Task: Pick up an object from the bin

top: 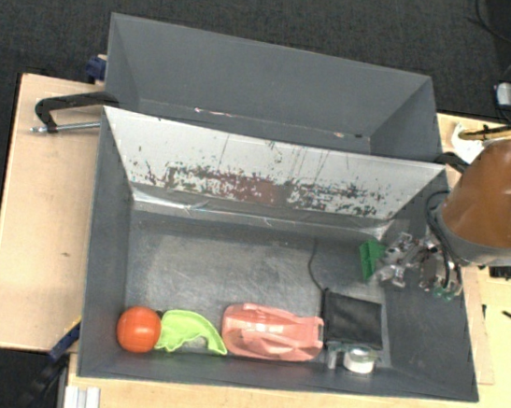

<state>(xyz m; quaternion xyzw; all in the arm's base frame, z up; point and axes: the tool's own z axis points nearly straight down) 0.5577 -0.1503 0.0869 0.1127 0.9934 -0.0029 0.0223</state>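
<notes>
Silvery and hung with cables, the gripper (392, 265) sits low at the right side of the grey metal bin (111, 225), under the arm's orange cover (492, 199) — whether it is open or closed cannot be told. A small green piece (369, 259) lies right at its left tip, near the right end of the back wall; whether it is gripped or merely beside the tip is unclear. Just below lies a flat black pouch (353, 318), with a small pale round cap (359, 361) at its lower edge. Leftward along the front wall lie a pink packet (272, 333), a lime-green curved piece (189, 330) just beside it, and an orange-red ball (138, 330) — all well apart from the gripper.
</notes>
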